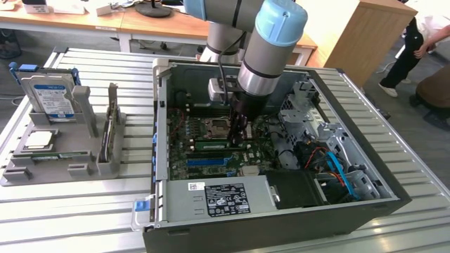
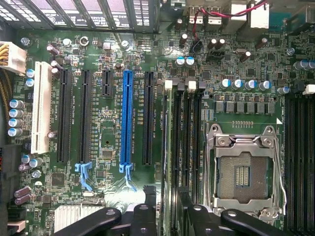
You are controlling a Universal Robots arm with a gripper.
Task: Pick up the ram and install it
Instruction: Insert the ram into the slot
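The ram (image 2: 168,137) stands edge-on in a memory slot (image 2: 180,132) of the motherboard (image 2: 113,128), straight below the gripper (image 2: 166,192) and running out ahead of it. The fingers (image 2: 146,206) stand parted, one either side of the stick, with a sliver of gap at each; nothing is gripped. The empty socket (image 2: 242,169) lies off one finger's side, the blue slot (image 2: 127,118) off the other. The gripper (image 1: 239,132) hangs deep inside the case (image 1: 281,226). I judge this the release after seating. Whether the clips have latched I cannot tell. Any move now calls for a straight lift that keeps both fingers off the stick.
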